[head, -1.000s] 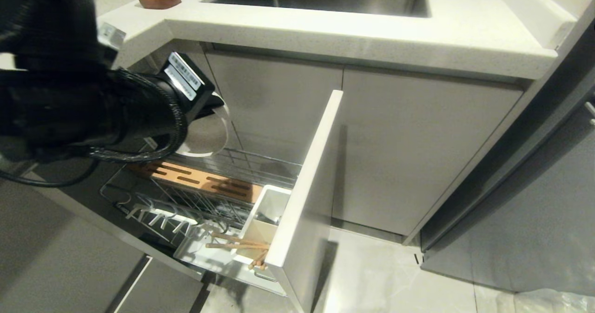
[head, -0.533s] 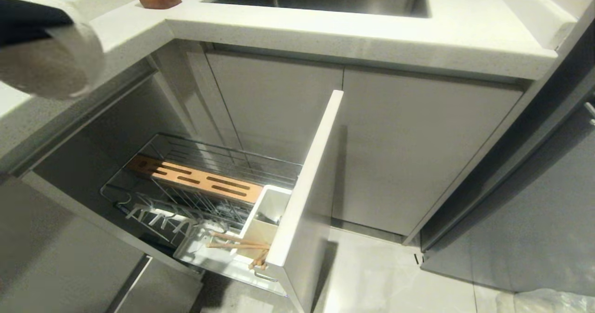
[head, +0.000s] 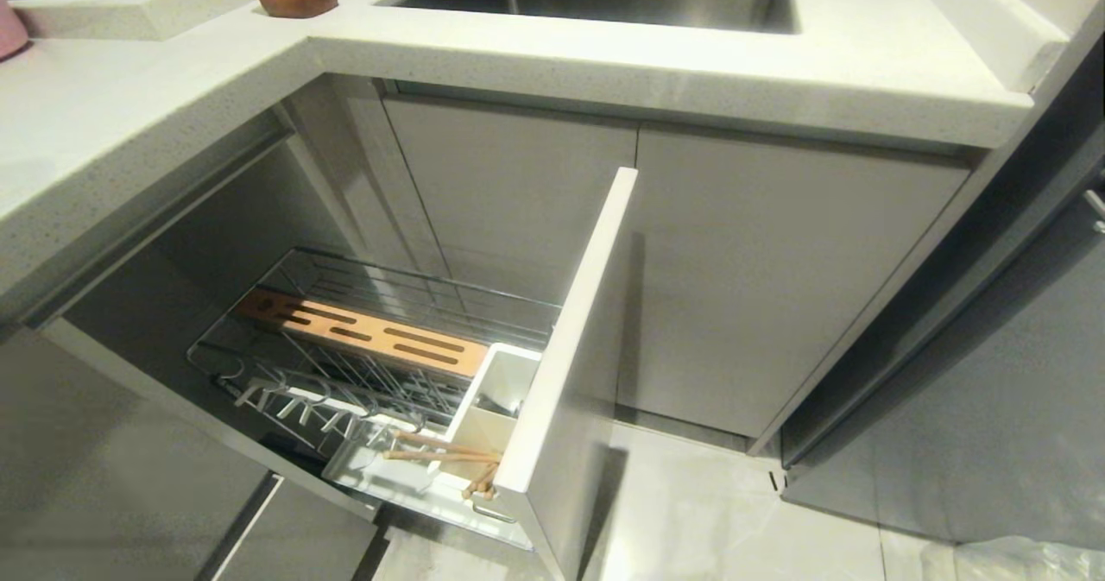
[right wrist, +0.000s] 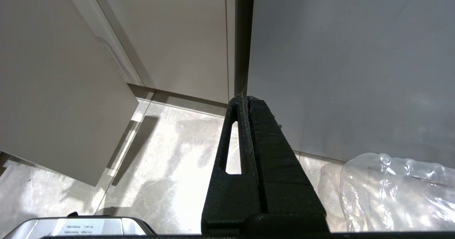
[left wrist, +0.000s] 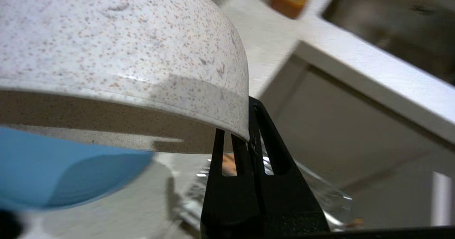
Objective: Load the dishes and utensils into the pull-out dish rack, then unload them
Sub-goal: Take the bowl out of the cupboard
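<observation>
Over the tabletop (left wrist: 270, 50), left claw (left wrist: 250, 104) pinches the speckled cream bowl (left wrist: 117, 50) by its rim, blue plate (left wrist: 53, 175) beneath. Below, pull-out dish rack (head: 363, 365) stands open, chopsticks (head: 440, 453) by its white box. Right claw (right wrist: 247, 102) hangs pressed together above the floor (right wrist: 167, 168).

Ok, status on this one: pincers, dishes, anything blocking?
Left pincer shut on bowl rim, over the plate. Right pincer shut, empty, parked. Chopsticks in rack. Nothing blocking.
</observation>
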